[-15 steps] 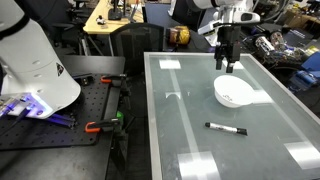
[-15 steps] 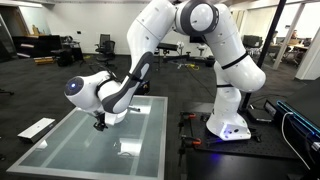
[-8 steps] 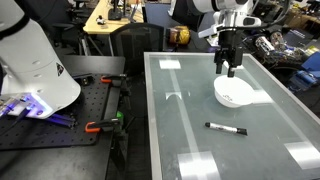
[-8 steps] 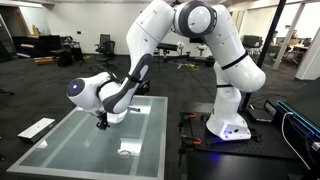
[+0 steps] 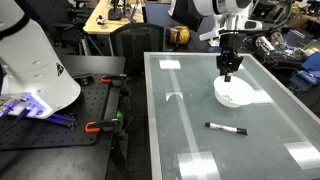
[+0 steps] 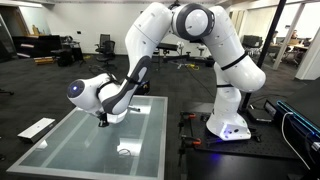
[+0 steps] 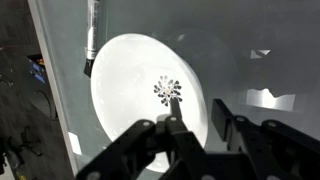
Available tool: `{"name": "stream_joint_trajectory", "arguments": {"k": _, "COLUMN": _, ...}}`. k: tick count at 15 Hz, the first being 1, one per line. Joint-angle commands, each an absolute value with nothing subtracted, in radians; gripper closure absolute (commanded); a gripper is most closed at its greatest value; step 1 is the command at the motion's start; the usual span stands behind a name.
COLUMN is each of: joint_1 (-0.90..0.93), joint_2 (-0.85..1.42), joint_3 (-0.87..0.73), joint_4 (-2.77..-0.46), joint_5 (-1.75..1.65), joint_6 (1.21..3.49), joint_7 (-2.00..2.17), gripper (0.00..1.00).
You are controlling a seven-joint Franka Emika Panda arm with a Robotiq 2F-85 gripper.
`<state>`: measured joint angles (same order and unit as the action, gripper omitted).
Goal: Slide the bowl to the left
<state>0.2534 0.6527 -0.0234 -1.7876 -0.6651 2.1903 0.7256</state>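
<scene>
The glass surface [image 5: 190, 120] held the bowl [image 5: 234, 95] beyond a black marker [image 5: 226, 128]; the tool [image 5: 228, 74] hung directly over the bowl's rim, jaws parted and empty, seemingly straddling it.

The gripper [image 7: 198, 110] is black all over, with two slim fingers [image 7: 224, 118] on matte, jointed link bars that widen away from the jaws. Directly above the jaws sits a white wrist link [image 5: 231, 9] ringed by a dark band. Beyond it the arm [image 6: 215, 45] is glossy white, built of rounded, swollen segments with dark grey seams at the joints. Farthest from the jaws, the white base [image 5: 30, 60] carries a small black triangular sticker [image 5: 58, 70], and a blue-violet light [image 5: 22, 106] glows at its foot.
</scene>
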Motion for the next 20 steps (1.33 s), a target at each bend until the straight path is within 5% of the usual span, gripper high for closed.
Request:
{"name": "stream_joint_trajectory", "arguments": {"k": 1, "joint_1": 0.267, "joint_2": 0.675, "joint_3": -0.044, "joint_4": -1.751, "joint_5": -0.661, "joint_6": 2.169, "joint_7": 0.684, "gripper": 0.78}}
{"name": "stream_joint_trajectory", "arguments": {"k": 5, "joint_1": 0.271, "joint_2": 0.687, "joint_3": -0.048, "joint_4": -1.735, "joint_5": -0.662, "joint_6": 2.161, "joint_7": 0.672, "gripper": 1.00}}
{"name": "stream_joint_trajectory", "arguments": {"k": 20, "joint_1": 0.303, "joint_2": 0.682, "joint_3": -0.040, "joint_4": -1.690, "joint_5": -0.662, "joint_6": 2.145, "joint_7": 0.643, "gripper": 0.98}}
